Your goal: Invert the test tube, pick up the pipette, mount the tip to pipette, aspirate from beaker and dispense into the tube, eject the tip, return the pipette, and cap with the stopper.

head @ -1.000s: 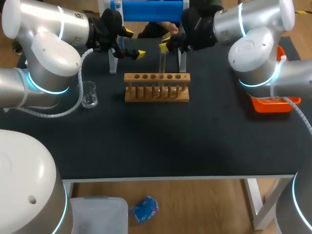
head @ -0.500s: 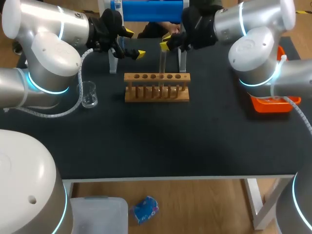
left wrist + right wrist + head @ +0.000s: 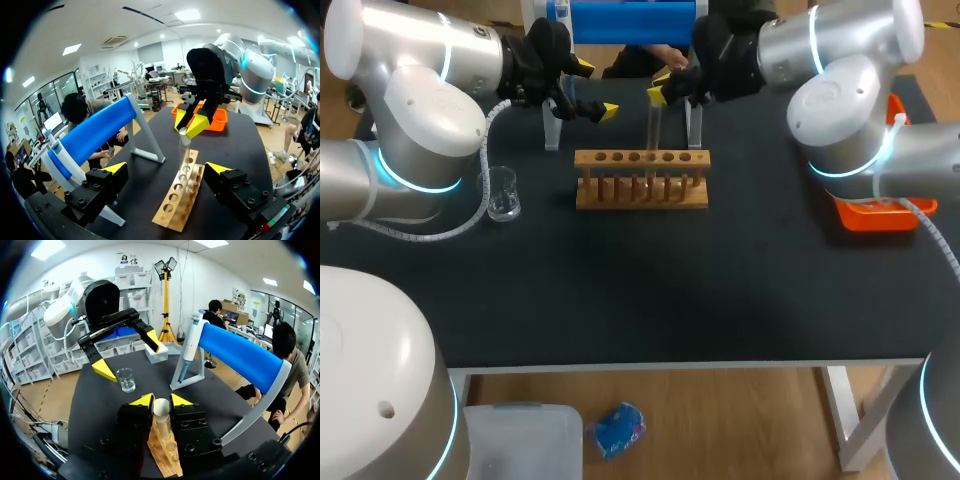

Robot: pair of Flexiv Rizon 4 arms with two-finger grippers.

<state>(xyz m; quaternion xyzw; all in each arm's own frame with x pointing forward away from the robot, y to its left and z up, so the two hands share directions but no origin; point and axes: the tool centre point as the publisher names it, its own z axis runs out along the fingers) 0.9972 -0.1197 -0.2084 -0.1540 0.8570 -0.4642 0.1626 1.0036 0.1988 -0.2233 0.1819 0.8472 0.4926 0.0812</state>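
1. Clear glass, the test tube (image 3: 161, 412) stands upright with its open mouth on top, over the wooden test tube rack (image 3: 641, 182) near the far side of the table. Its lower end reaches the rack's row of holes, but I cannot tell whether it sits in a hole.
2. The right gripper (image 3: 161, 401) has its two yellow-tipped fingers drawn close together on the tube, one from each side, just under the mouth.
3. The left gripper (image 3: 167, 170) hangs above the table behind the rack's left end. Its fingers are spread wide and hold nothing, and the rack and tube are ahead of it.
4. Behind the rack is the pipette stand (image 3: 149, 135), and the pipette (image 3: 632, 20) hangs upright at its left end.
5. A small glass beaker (image 3: 502, 193) stands on the black table (image 3: 650, 290) to the left of the rack, well apart from the tube.
6. An orange tray (image 3: 875, 215) is at the table's right edge, partly hidden by the right arm.
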